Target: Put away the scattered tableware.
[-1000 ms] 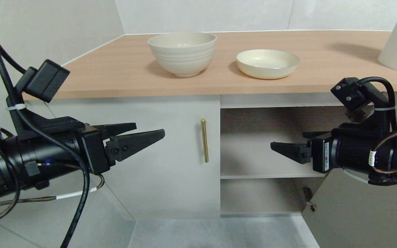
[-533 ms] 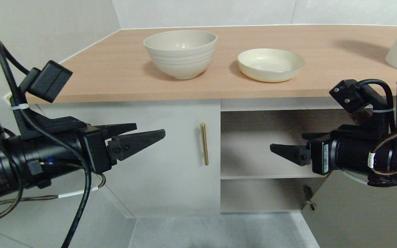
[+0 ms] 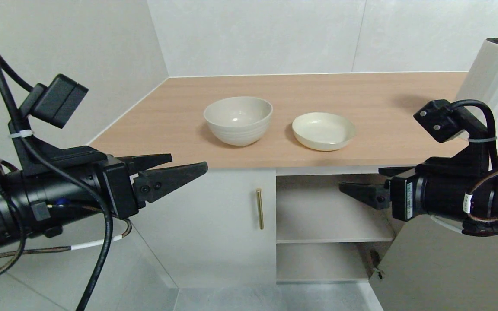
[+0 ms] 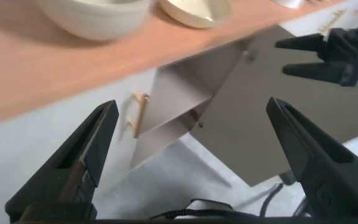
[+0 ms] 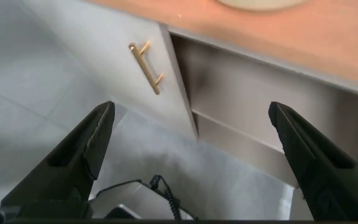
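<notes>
A deep cream bowl (image 3: 238, 119) stands on the wooden countertop (image 3: 167, 134), with a shallow cream dish (image 3: 323, 131) to its right. Both also show in the left wrist view, the bowl (image 4: 95, 15) and the dish (image 4: 194, 9). My left gripper (image 3: 188, 162) hangs open and empty in front of the cupboard, below and left of the bowl. My right gripper (image 3: 359, 179) is open and empty in front of the open right compartment, just below the counter edge. From the wrist views, the left gripper (image 4: 192, 104) and right gripper (image 5: 190, 108) have their fingers spread wide.
The left cupboard door is closed, with a brass handle (image 3: 259, 208). The right compartment holds a bare shelf (image 3: 327, 220), and its door (image 3: 439, 268) is swung open to the right. A white ribbed cylinder (image 3: 491, 73) stands at the counter's right end. Walls close off the left and back.
The whole head picture has shifted, so the camera moved: the counter, bowl and dish now sit lower and smaller. Both grippers keep their places and stay open.
</notes>
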You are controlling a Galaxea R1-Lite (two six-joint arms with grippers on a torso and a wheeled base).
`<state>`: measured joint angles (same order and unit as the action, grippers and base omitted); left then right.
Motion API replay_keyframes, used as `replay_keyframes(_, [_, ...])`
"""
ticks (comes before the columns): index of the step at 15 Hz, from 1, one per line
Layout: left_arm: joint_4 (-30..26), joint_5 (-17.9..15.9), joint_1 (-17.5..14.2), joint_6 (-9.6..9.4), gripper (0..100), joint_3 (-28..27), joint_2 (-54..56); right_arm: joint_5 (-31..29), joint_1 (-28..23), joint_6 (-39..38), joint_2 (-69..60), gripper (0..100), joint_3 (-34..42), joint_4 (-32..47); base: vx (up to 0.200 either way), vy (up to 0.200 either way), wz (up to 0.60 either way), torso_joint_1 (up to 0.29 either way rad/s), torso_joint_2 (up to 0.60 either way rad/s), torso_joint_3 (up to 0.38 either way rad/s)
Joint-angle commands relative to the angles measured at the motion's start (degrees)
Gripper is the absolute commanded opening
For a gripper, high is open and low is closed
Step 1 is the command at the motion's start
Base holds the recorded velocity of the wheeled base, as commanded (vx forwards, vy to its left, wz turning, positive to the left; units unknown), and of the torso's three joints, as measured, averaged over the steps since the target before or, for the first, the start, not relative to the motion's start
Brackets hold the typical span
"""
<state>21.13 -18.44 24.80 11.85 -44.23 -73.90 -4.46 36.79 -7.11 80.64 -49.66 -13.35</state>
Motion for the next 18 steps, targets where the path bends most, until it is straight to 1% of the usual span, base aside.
replay_keyframes(1, [0.06,-0.01,-0.01,0.02,100,0.02,-0.28,-0.02,0.03,-0.01,0.22,100,0.01,-0.01,0.0,0.0,0.0,0.339,-0.46,-0.261])
replay_keyframes(8, [-0.12,0.25,-0.01,-0.07,100,-0.33,-1.16,-0.11,-0.23,0.08,1.01,100,-0.08,-0.1,0.0,0.0,0.0,0.237,-0.47,-0.247])
replay_keyframes(10, [-0.21,4.47,-1.33,0.02,100,-2.53,-2.83,-0.11,-0.84,0.08,1.98,100,-0.26,-0.8,0.0,0.0,0.0,0.071,-0.14,-0.071])
replay_keyframes(11, [-0.47,5.79,-1.77,-0.07,100,-3.15,-3.36,-0.28,-1.55,0.16,2.5,100,-0.52,-1.07,0.0,0.0,0.0,0.0,0.0,0.0])
replay_keyframes(12, [-2.23,7.37,-2.65,-0.07,100,-4.9,-4.06,-1.16,-2.07,0.08,4.17,100,-2.45,-0.89,0.0,0.0,0.0,0.0,0.0,0.0])
replay_keyframes(13, [-4.6,7.46,-2.65,-0.07,100,-5.96,-3.97,-2.66,-2.6,-0.01,5.23,100,-4.04,-0.19,0.0,0.0,0.0,0.0,0.0,0.0])
replay_keyframes(14, [-9.17,7.46,-2.65,-0.07,100,-8.86,-4.15,-6.17,-2.87,-0.01,6.81,100,-6.15,1.22,0.0,0.0,0.0,0.0,0.0,0.0])
replay_keyframes(15, [-11.81,7.46,-2.65,-0.07,100,-10.7,-4.32,-7.93,-2.87,-0.1,7.87,100,-7.64,1.66,0.0,0.0,0.0,0.0,0.0,0.0])
replay_keyframes(16, [-19.81,7.9,-2.65,0.02,100,-18.26,-5.91,-12.5,-2.87,-1.07,10.68,100,-11.86,2.1,0.0,0.0,0.0,0.0,0.0,0.0])
replay_keyframes(17, [-26.31,10.27,-2.65,0.54,100,-23.27,-7.14,-14.87,-2.87,-3.18,12.44,100,-13.62,2.1,0.0,0.0,0.0,0.0,0.0,0.0])
replay_keyframes(18, [-29.92,13.43,-2.65,1.69,100,-25.65,-9.42,-16.72,-2.95,-4.93,13.93,100,-15.11,2.1,0.0,0.0,0.0,0.0,0.0,0.0])
